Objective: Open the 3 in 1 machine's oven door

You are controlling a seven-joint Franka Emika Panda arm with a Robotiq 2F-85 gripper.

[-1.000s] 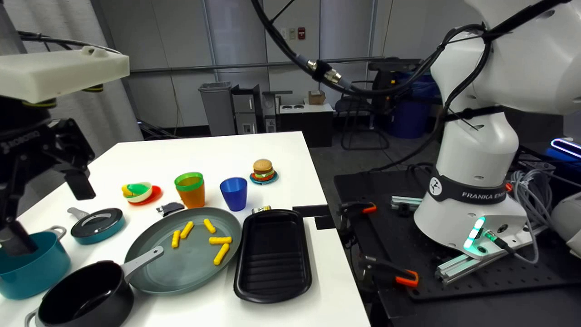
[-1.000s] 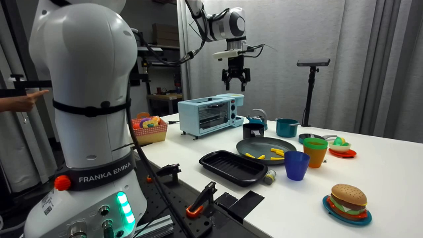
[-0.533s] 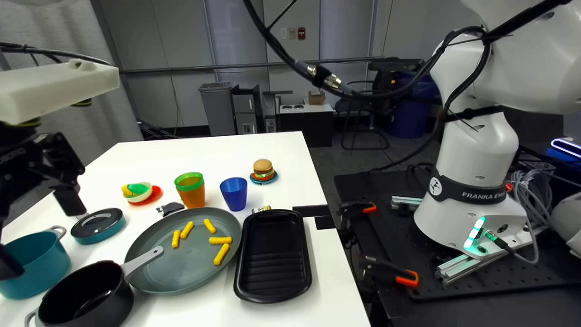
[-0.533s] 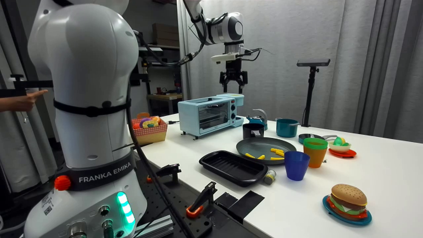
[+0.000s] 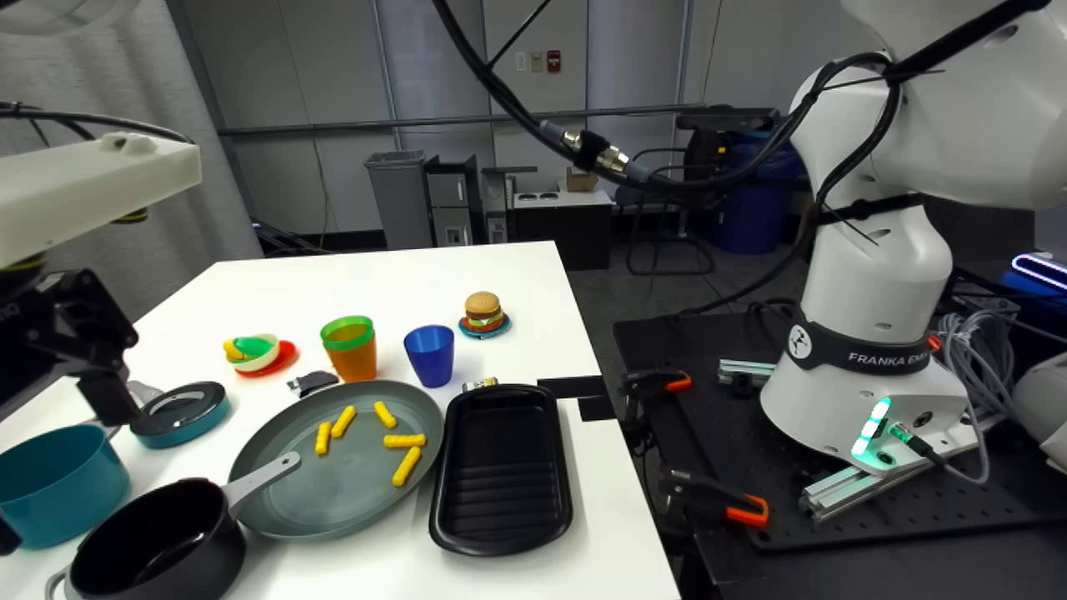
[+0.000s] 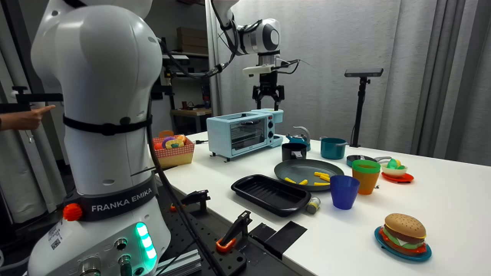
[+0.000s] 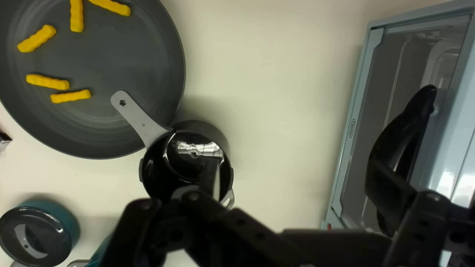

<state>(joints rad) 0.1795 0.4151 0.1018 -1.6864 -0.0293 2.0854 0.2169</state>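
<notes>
Gripper (image 6: pixel 267 107) spread, nr closed oven dr (image 6: pixel 248 134)

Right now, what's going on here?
A Franka arm is meant to open the oven door of the light-blue machine; the door is shut. The gripper hangs open and empty near the machine, not touching the black handle. Also on the table: a black saucepan and a gray pan holding yellow sticks.
</notes>
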